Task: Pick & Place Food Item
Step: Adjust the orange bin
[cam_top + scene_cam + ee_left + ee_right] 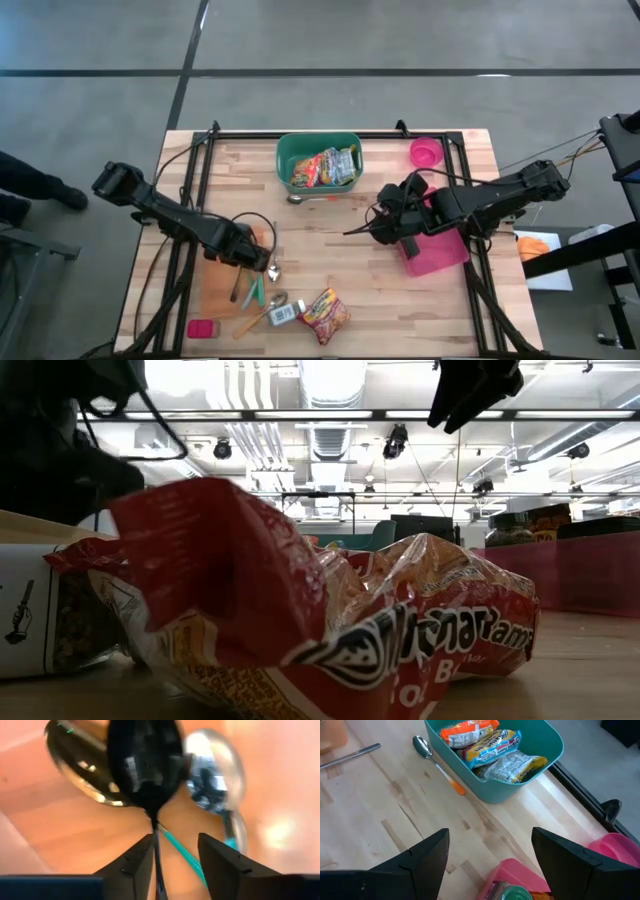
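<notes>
Two arms in view. Three food packets lie in the green bin (318, 165) at the table's far centre; one red ramen packet (325, 314) lies near the front edge, beside a small white-labelled bottle (282, 314). Left gripper (175, 855), jaws apart, is low over three spoons (150, 765) on the left. Right gripper (490, 855), jaws apart and empty, hovers beside a pink container (436, 250); a pink bowl (426, 153) sits far right.
</notes>
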Robot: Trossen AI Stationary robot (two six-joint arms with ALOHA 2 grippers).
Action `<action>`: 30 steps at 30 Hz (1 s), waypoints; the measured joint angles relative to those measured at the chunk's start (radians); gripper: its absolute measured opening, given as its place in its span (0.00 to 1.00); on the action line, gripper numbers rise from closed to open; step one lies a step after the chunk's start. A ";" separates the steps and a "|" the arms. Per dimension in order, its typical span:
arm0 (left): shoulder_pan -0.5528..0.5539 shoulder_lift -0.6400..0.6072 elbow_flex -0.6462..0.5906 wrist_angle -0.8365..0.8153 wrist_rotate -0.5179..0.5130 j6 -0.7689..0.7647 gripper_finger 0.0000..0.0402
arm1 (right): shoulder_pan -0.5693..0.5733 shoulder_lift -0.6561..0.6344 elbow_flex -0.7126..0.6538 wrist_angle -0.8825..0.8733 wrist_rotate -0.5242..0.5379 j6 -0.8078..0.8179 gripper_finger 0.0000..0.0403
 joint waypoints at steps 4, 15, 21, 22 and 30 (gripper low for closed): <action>0.000 -0.054 0.026 -0.001 -0.013 0.080 0.46 | 0.000 0.000 0.000 0.001 0.000 0.000 0.70; -0.059 -0.125 0.234 0.004 -0.039 0.526 0.38 | 0.000 0.000 0.000 0.002 -0.013 -0.001 0.70; -0.177 -0.073 0.316 0.012 0.011 0.762 0.12 | 0.001 0.000 -0.003 0.002 -0.017 -0.001 0.70; -0.201 -0.061 0.319 0.019 0.030 0.791 0.07 | 0.001 0.000 -0.005 0.002 -0.017 -0.001 0.70; -0.374 0.041 0.302 0.113 0.121 0.820 0.00 | 0.001 0.000 -0.014 0.002 -0.023 -0.001 0.70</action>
